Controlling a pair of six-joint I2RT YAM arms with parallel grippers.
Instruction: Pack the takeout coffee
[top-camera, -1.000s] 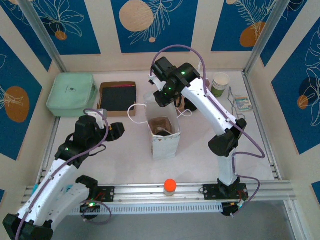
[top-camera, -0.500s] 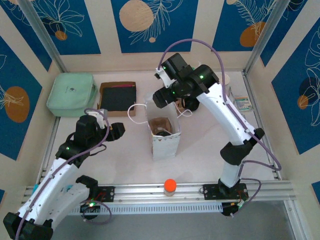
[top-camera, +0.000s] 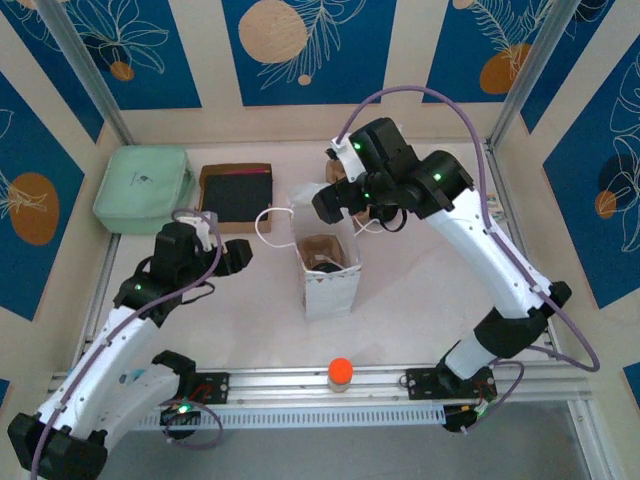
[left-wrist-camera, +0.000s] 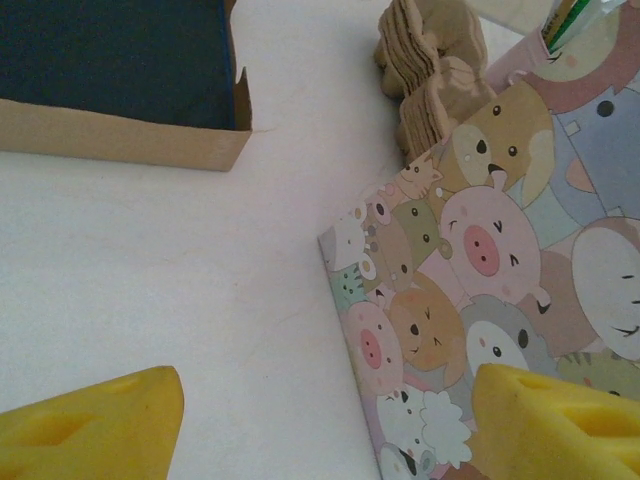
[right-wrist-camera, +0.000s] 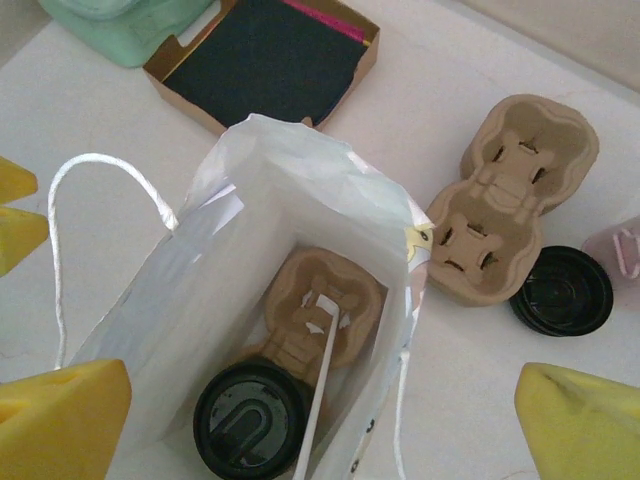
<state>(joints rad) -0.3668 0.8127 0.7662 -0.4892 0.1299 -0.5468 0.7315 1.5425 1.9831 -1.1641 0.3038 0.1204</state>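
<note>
The bag stands open right under the right gripper, whose jaws are wide apart and hold nothing. The left gripper is open too, and the bag's side is just in front of it. Down in the bag lie a carrier and the coffee. The coffee is probably light, squashy and easy to spill. Hold its sides gently, below the lid.

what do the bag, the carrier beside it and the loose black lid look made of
Bag: thin paper, likely; matte white inside, creased walls, cartoon animals printed outside.
Carrier: moulded pulp, it seems; dull brown, soft rounded cups.
Loose lid: probably plastic; black, slight sheen, crisp moulded rings.
</note>
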